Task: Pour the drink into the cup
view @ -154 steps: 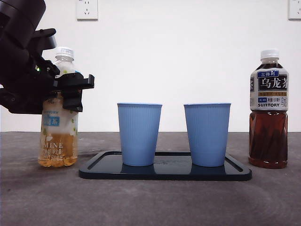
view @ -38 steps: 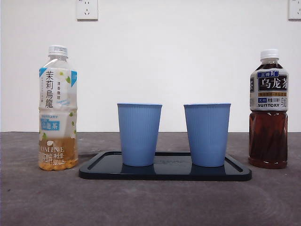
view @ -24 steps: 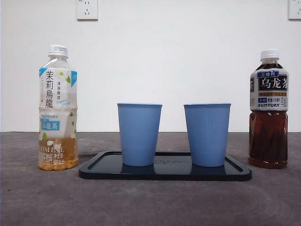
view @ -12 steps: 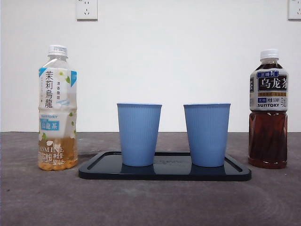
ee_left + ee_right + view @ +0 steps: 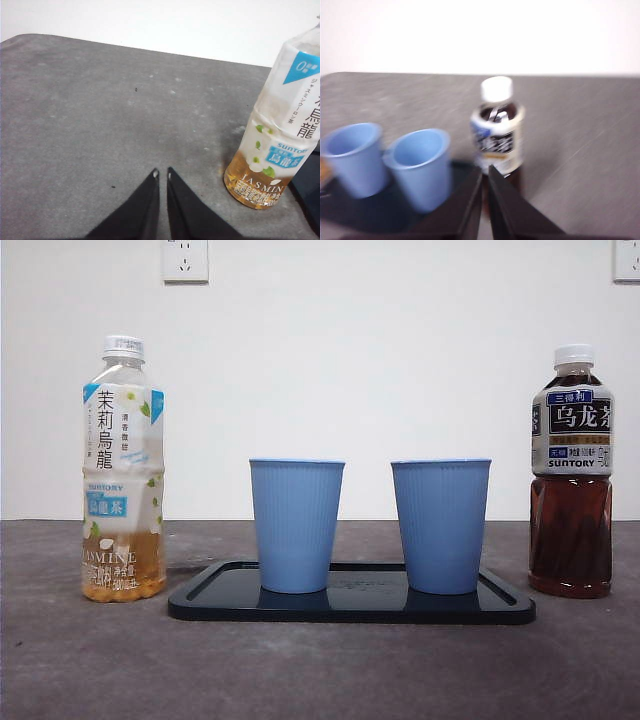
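Observation:
Two blue cups [image 5: 296, 525] [image 5: 441, 525] stand side by side on a dark tray [image 5: 350, 608]. A jasmine tea bottle [image 5: 123, 470] with a little pale drink stands left of the tray, its cap on. A dark oolong tea bottle [image 5: 571, 472], capped and fuller, stands right of the tray. My left gripper [image 5: 162, 174] is shut and empty, back from the jasmine bottle [image 5: 280, 130]. My right gripper [image 5: 485, 169] is shut and empty, held above and back from the dark bottle [image 5: 497, 132] and the cups [image 5: 420, 165] [image 5: 354, 157]. Neither gripper shows in the front view.
The grey table [image 5: 320, 670] runs to a white wall with outlets [image 5: 185, 260] high up. Bare tabletop [image 5: 90, 115] lies beside the jasmine bottle on the side away from the tray.
About six seconds ago a gripper held the jasmine bottle; since then it let go and left the front view. Over the last second and a half the bottles and cups have stayed put.

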Motion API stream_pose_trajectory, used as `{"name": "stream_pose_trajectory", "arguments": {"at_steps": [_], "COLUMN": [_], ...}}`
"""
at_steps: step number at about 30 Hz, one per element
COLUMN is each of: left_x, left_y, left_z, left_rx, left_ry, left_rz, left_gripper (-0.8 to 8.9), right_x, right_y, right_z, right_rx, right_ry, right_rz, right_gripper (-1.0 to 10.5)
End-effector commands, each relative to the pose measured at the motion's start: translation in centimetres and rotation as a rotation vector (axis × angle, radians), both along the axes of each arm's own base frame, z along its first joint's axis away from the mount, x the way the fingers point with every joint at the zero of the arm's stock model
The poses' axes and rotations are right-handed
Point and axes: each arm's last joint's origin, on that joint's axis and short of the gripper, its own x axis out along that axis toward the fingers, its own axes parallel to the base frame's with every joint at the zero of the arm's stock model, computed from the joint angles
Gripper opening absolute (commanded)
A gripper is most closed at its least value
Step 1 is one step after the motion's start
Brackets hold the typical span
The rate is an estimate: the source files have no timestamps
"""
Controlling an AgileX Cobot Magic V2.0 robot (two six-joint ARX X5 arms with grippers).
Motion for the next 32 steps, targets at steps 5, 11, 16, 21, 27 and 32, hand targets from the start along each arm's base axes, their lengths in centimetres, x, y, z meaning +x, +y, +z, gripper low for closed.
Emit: {"name": "stream_pose_trajectory", "arguments": {"at_steps": [5,11,16,21,27,32], "left_x": [0.1,0.1,0.1,0.1,0.1,0.1], "left_y": [0.0,0.0,0.0,0.0,0.0,0.0], "left_z": [-0.5,-0.5,-0.5,-0.5,-0.5,-0.5], "left_rx": [0.012,0.012,0.012,0.012,0.012,0.012], "left_ry": [0.001,0.001,0.001,0.000,-0.002,-0.002], "left_rz": [0.005,0.005,0.005,0.005,0.005,0.005], "left_gripper": [0.24,0.24,0.24,0.25,0.25,0.25], "right_x": [1.4,1.5,1.7,1.7,1.7,1.7], "right_y": [-0.6,-0.9,-0.9,-0.9,-0.9,-0.9], "right_z": [-5.1,-8.2,-9.8,-10.2,-10.1,-10.0], "right_rx": [-0.124,-0.153,-0.157,-0.166,-0.164,-0.164], "right_ry": [-0.081,-0.035,-0.004,0.010,-0.005,-0.005], "right_rz": [-0.220,-0.304,-0.303,-0.299,-0.298,-0.297], "right_gripper": [0.2,0.2,0.2,0.2,0.2,0.2]}}
